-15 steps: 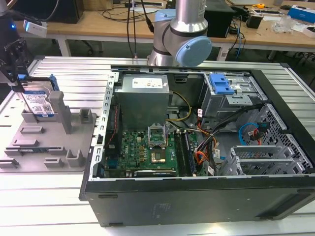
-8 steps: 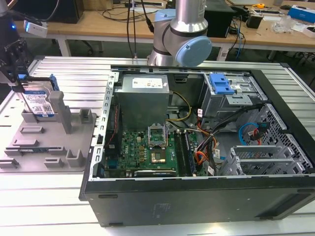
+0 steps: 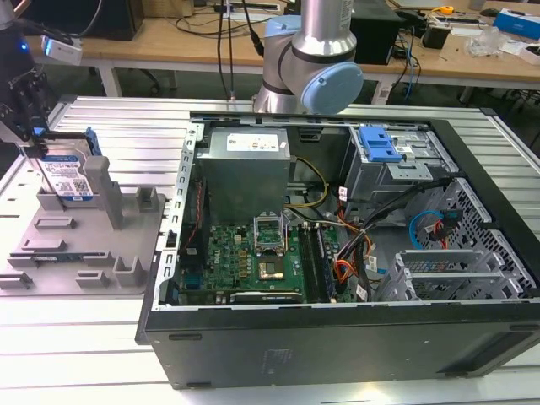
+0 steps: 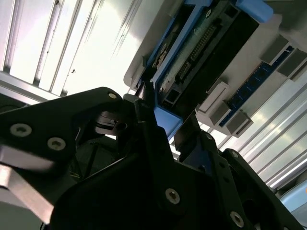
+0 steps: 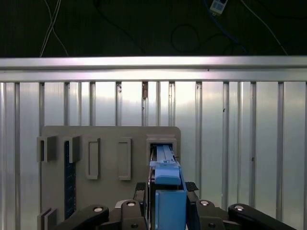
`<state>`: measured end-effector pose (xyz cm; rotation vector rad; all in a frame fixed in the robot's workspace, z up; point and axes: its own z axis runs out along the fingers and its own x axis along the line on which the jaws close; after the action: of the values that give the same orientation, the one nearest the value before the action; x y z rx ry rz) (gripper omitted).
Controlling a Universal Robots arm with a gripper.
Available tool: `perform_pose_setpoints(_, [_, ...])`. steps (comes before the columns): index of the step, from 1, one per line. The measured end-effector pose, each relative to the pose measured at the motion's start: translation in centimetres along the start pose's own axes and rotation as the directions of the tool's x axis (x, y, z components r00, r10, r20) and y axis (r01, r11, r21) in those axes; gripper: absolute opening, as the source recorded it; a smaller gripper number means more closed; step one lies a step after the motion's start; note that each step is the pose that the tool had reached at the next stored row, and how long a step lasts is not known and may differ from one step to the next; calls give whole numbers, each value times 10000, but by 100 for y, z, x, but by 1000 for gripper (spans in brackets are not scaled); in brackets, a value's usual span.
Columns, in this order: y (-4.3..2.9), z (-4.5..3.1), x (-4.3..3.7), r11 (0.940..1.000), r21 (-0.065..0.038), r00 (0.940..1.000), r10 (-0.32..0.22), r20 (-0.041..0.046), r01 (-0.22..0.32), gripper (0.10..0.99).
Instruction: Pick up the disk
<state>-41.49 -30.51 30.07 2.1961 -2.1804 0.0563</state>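
The disk (image 3: 69,179) stands on edge in a slot of the grey fixture plate (image 3: 93,253) at the exterior view's left, its white-and-blue label facing out and blue rails along its edges. My gripper (image 3: 34,139) comes down on its top edge from above. In the first wrist view the disk's blue rail (image 5: 168,177) sits tight between the two black fingers (image 5: 192,189) of the gripper (image 5: 169,196), which is shut on it. The second wrist view looks along the disk (image 4: 206,48), showing its connector end and blue rail by the gripper (image 4: 163,124).
An open computer case (image 3: 337,219) lies to the exterior view's right of the fixture, with a grey power-supply box (image 3: 245,173) and a blue caddy (image 3: 378,143) inside. The arm's base (image 3: 312,59) stands behind it. Ribbed metal table (image 5: 230,143) surrounds the fixture (image 5: 108,143).
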Motion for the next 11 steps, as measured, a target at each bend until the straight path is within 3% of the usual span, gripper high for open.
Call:
perform_pose_setpoints(5, [0,2,0,10000,0,10000,0,1,0,424])
perform_pose_setpoints(8, [0,4,3,10000,0,10000,0,1,0,365])
perform_pose_setpoints(11, [0,6,5,10000,0,10000,0,1,0,365])
